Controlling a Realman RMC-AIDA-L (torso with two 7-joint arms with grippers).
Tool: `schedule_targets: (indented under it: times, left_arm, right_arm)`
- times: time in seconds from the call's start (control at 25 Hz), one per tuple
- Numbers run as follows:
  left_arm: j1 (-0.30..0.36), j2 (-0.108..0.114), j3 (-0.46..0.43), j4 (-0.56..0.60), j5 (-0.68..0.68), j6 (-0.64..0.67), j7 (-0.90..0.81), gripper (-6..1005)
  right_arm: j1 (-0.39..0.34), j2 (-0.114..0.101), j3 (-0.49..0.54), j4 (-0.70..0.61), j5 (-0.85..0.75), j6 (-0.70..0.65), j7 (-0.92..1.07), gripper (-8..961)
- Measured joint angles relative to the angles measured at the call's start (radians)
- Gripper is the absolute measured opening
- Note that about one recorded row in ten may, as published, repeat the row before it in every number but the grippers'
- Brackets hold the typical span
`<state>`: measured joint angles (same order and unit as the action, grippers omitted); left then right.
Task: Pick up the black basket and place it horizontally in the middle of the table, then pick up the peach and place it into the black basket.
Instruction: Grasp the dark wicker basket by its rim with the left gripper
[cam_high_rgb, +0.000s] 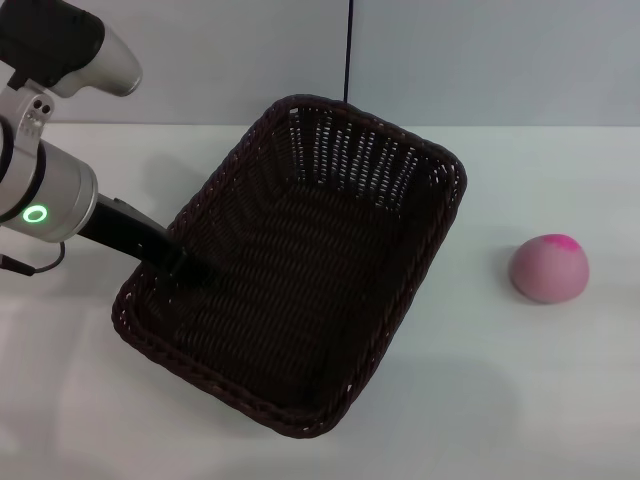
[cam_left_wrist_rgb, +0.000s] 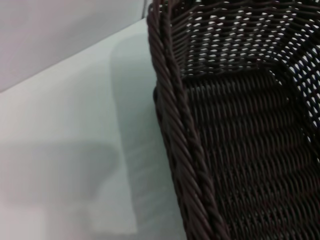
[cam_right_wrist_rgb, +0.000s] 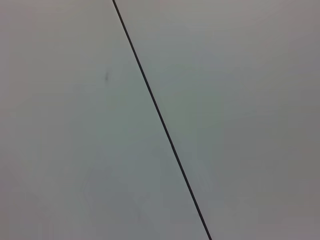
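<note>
While the black basket (cam_high_rgb: 300, 270) sits slanted across the middle of the white table (cam_high_rgb: 560, 400), its long axis running from the near left to the far right, the left gripper (cam_high_rgb: 185, 262) reaches in from the left and meets the basket's left long rim, its dark fingers lying over the braided edge and dipping inside. Whether those fingers are pinched on the rim or spread cannot be told, because they merge with the dark weave. The silver forearm behind it carries a glowing green ring (cam_high_rgb: 36, 213). The left wrist view shows the braided rim (cam_left_wrist_rgb: 175, 125) close up, with the openwork side wall and woven floor beyond it and bare table (cam_left_wrist_rgb: 65, 150) beside it. The peach (cam_high_rgb: 548, 268) rests on the table to the right of the basket, well apart from it, its magenta patch turned upward. The right gripper appears in no view; the right wrist view shows only a pale surface crossed by a thin dark line (cam_right_wrist_rgb: 160, 120).
</note>
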<state>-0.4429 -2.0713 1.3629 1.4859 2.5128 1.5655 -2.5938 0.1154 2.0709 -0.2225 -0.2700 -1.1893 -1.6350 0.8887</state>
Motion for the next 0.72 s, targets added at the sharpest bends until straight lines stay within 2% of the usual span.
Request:
schedule_targets:
  times: [0.16,0.28,0.52,0.72]
  left_arm:
    - [-0.003,-0.001,0.004,-0.013,-0.005,0.009,0.007,653]
    - [-0.008,-0.001,0.000,-0.021,-0.005,0.009,0.007,443]
    - [-0.028,0.000,-0.012,-0.013,-0.006,0.025,0.067,237]
    - [-0.063,0.000,-0.025,0.011,-0.006,0.028,0.219,193]
  right_arm:
    - [0.001,0.000,0.000,-0.003,-0.002,-0.004,0.015,664]
    - [0.001,0.000,0.000,-0.005,0.000,-0.006,0.024,664]
    - [0.005,0.000,0.000,-0.010,0.001,-0.022,0.047,664]
    - [0.005,0.000,0.000,-0.011,0.000,-0.029,0.050,664]
